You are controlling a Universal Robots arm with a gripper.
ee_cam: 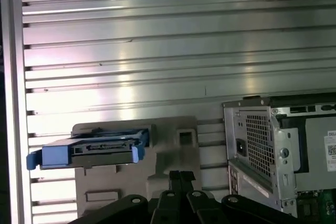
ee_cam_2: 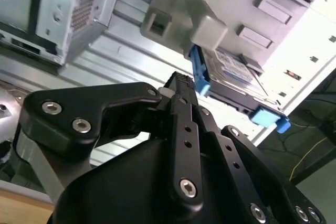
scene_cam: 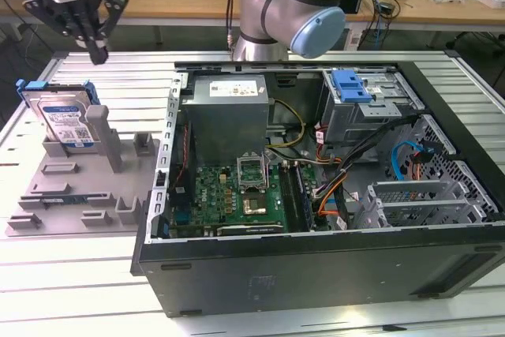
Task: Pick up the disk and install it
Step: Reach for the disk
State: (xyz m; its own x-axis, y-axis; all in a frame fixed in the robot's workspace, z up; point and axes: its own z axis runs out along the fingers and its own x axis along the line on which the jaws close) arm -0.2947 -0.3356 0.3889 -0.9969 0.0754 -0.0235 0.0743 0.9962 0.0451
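One disk (scene_cam: 67, 120) stands on edge in one grey holder (scene_cam: 71, 203) on the slatted table (scene_cam: 118, 76), at the exterior view's left. One gripper (scene_cam: 97, 53) hangs apart from it, at about 1 o'clock from the disk in that view, its two fingers (ee_cam_2: 185, 124) clenched together on nothing. One open computer case (scene_cam: 316, 274) lies at the disk's 3 o'clock, one grey power supply (scene_cam: 229, 108) inside

Exterior view looks down on the computer case (scene_cam: 316, 274); both wrist views, probably close, share the disk (ee_cam: 89, 153) (ee_cam_2: 233, 72).
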